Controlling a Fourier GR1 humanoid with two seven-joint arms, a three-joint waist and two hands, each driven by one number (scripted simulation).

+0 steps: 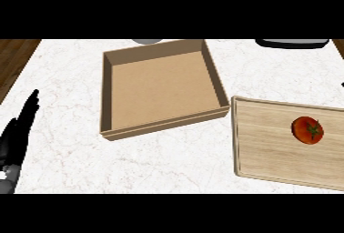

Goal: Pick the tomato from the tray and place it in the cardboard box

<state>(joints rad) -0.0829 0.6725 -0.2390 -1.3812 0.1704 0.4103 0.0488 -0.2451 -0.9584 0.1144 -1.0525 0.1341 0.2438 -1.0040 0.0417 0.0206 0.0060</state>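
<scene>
1. The tomato (308, 130) lies on the wooden tray (269, 152), toward its right side, stem facing up. Nothing touches it.
2. The cardboard box (168, 122) sits just left of the tray on the tabletop (134, 166), open and turned at a slight angle.
3. The left hand (19, 132) rests at the view's left edge, fingers straight and released, holding nothing. The right hand does not show.
4. Likely risk: the tomato is round and smooth, so a hand closing off-centre could nudge it into rolling across the flat tray.
5. Carried low, it could clip the box's near wall, which stands between tray and box floor.
6. Letting go from high up could make it bounce or roll inside.
</scene>
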